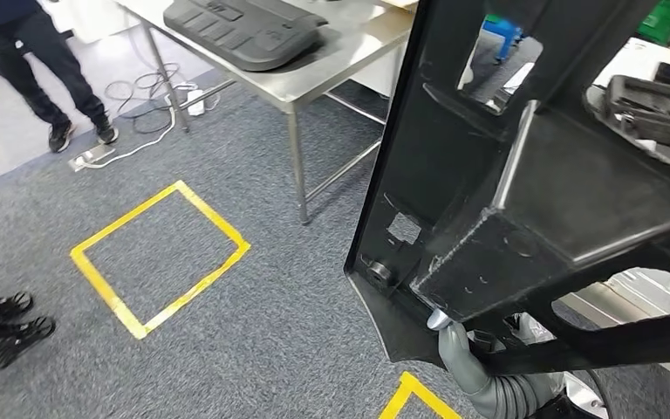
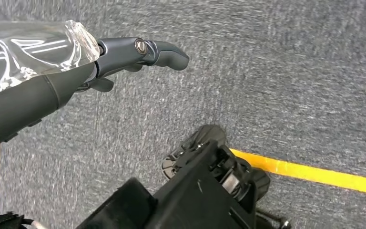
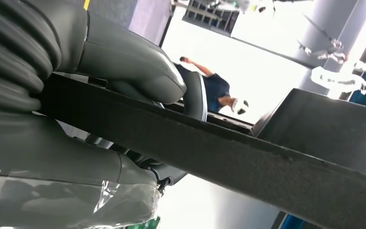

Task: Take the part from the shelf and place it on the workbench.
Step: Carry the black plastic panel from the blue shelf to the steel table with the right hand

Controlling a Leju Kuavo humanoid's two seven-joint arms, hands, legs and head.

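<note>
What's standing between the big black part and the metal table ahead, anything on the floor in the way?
Nothing visible blocks the way. The right hand holds the black part, and grey carpet with a yellow taped square lies toward the metal table. Another black part already lies on it.

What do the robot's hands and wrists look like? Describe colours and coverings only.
The left hand has dark grey, glossy fingers with a silver pivot screw; clear plastic film wraps its wrist. The right hand has a thick grey thumb, a grey ribbed cover behind it, and crinkled clear film near the wrist.
</note>
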